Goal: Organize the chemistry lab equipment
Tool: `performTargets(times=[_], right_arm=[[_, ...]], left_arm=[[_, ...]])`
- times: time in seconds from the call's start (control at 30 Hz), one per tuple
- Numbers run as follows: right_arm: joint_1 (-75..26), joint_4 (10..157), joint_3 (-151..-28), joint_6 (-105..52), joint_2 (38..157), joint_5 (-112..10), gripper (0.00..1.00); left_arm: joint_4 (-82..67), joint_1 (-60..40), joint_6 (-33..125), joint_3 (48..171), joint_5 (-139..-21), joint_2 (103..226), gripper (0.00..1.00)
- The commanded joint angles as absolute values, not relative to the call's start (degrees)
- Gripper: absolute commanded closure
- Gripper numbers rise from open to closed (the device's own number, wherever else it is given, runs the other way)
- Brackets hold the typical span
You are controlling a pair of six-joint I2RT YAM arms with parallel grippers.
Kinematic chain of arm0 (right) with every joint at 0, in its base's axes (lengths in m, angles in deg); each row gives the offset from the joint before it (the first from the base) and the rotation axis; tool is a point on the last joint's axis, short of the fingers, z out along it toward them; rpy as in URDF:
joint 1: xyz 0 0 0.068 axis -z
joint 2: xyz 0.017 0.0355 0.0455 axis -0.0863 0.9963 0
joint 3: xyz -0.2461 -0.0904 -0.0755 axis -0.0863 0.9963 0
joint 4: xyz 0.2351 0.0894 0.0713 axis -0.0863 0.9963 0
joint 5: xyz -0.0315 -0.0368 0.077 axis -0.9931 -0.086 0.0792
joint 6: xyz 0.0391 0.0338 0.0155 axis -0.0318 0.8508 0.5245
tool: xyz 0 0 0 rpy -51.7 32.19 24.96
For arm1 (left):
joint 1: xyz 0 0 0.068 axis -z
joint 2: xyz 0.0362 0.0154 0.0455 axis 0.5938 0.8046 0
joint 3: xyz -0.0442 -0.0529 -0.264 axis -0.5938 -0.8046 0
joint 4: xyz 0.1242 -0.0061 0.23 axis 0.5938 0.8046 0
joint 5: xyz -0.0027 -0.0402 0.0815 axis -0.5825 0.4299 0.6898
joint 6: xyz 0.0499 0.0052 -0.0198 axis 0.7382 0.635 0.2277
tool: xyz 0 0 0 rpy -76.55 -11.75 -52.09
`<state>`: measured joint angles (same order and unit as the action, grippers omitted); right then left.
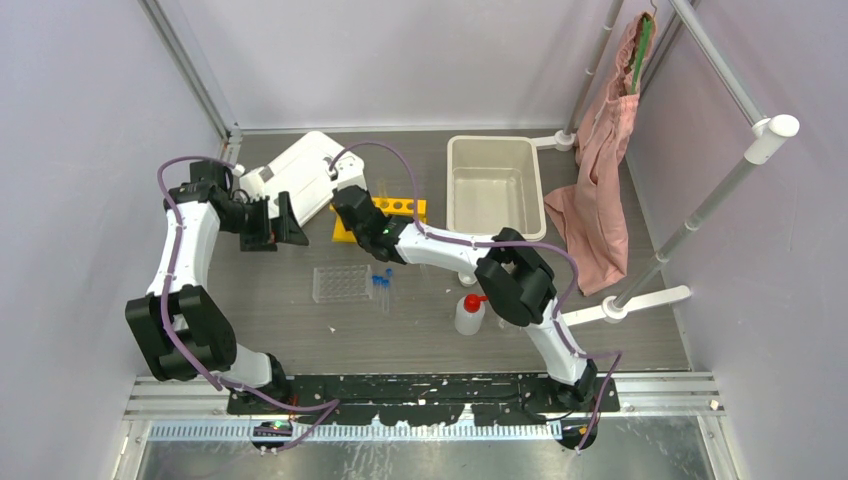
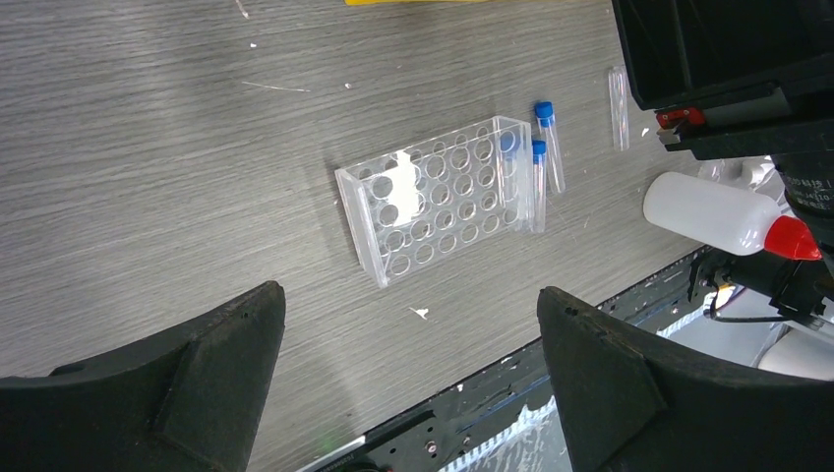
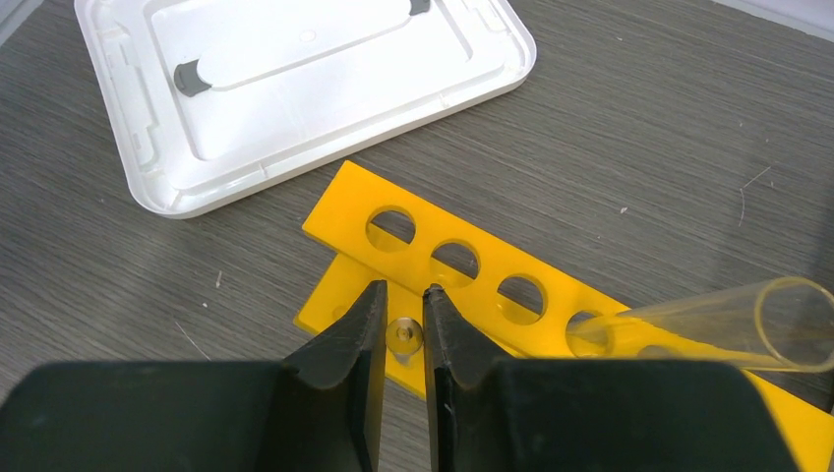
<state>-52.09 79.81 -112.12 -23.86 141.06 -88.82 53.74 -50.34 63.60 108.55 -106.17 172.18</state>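
Note:
My right gripper [image 3: 403, 291] is shut on a clear glass tube [image 3: 403, 334], seen end-on between its fingers. It hangs just over the near edge of the yellow rack [image 3: 423, 242]. Another glass tube [image 3: 728, 320] leans in a rack hole on the right. My left gripper [image 2: 408, 300] is open and empty above the bare table, short of the clear tray [image 2: 438, 197]. Blue-capped vials [image 2: 546, 147] lie beside the tray's right end. A loose glass tube [image 2: 618, 93] lies farther right. The white squeeze bottle [image 2: 718, 211] with its red spout lies near the right arm.
A white lid [image 3: 295, 79] lies flat just behind the yellow rack. A white bin [image 1: 494, 185] stands at the back right. A pink cloth [image 1: 600, 200] hangs from the white pole stand [image 1: 700, 210] on the right.

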Motion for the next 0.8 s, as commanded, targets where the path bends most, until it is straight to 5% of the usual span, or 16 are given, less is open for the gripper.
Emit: performTargets(times=[0.0,0.07,0.27,0.4,0.57,0.77], right_arm=[[-52.38,78.5,-113.86,-23.18,141.0,-89.65,0.99],[-52.27,79.09,-113.87,-22.2,140.99,-89.55,0.97],[-52.39,81.29,-113.94,-18.89,139.1,-88.57,0.59],[-52.64,85.53,-114.94,-16.61,135.63,-87.61,0.46],[-53.16,90.53,-113.39,-11.34,128.74,-88.13,0.45],[-53.19,104.48,-109.28,-1.04,122.43,-89.75,0.56]], left_arm=[[54.2,-50.72,64.37,109.25,-106.54,171.05,0.0],[54.24,-50.82,64.31,109.34,-106.47,171.01,0.0],[54.93,-50.8,64.51,109.89,-106.39,170.7,0.0],[56.48,-50.92,65.66,111.16,-106.17,170.1,0.0],[57.45,-51.11,65.54,112.03,-106.84,169.11,0.0],[58.89,-51.17,65.43,113.34,-107.05,168.09,0.0]])
